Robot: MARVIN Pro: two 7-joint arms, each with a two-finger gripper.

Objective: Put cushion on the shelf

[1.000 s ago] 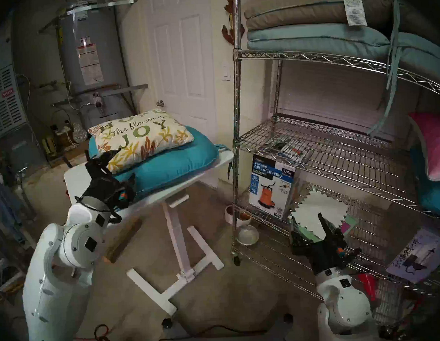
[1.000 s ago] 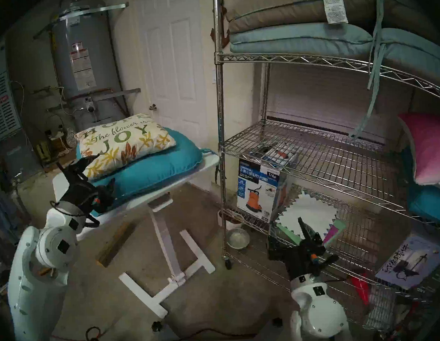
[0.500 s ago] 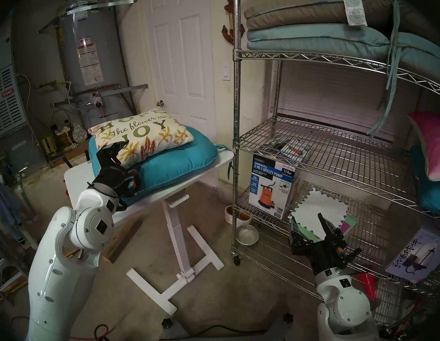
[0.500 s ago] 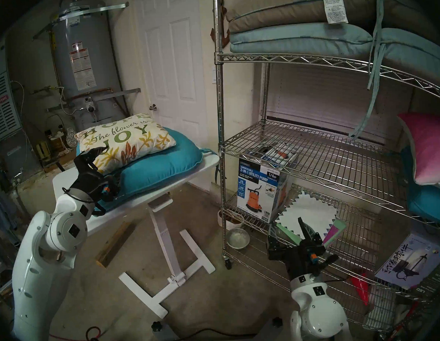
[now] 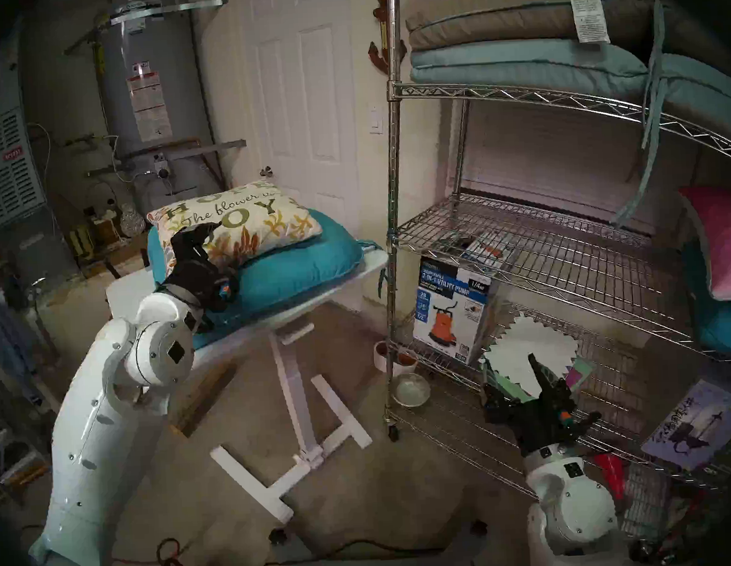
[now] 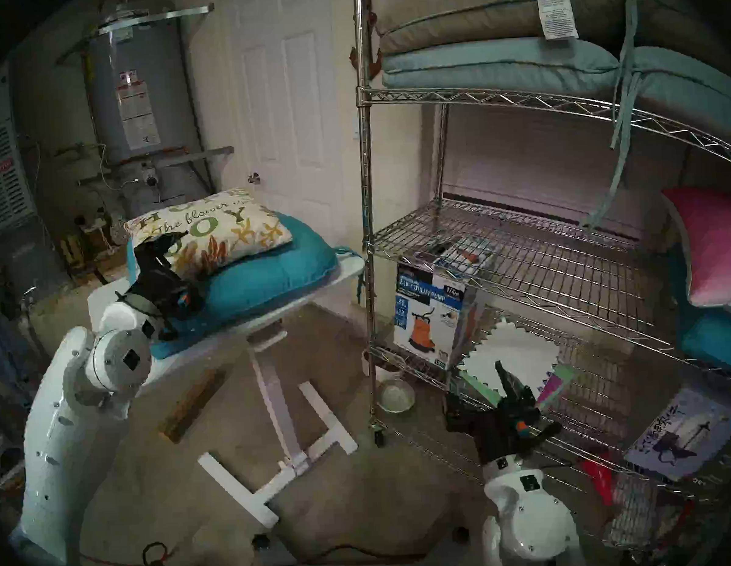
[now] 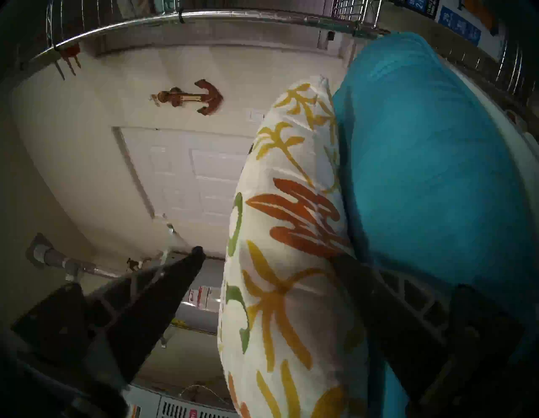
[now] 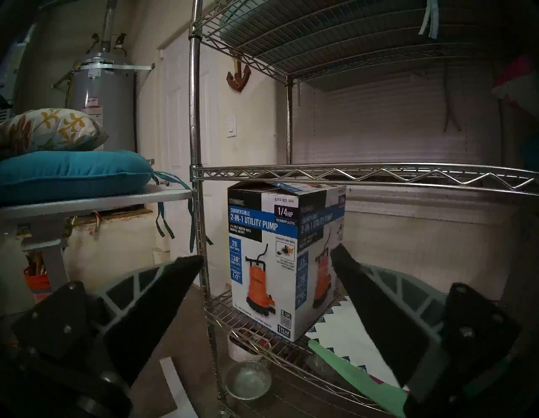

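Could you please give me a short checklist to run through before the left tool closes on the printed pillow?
1. Left tool open: ok, jaws spread wide.
2. Floral "JOY" pillow between its jaws: ok; in the left wrist view one finger is on the open side, the other in front of the seam between the pillow and the teal seat cushion.
3. Only the pillow will be caught: cannot tell; the second finger is not yet in the seam.
4. Space on the wire shelf: ok, the middle tier's left half is bare.
5. Right tool clear: ok, open, empty, by the pump box.
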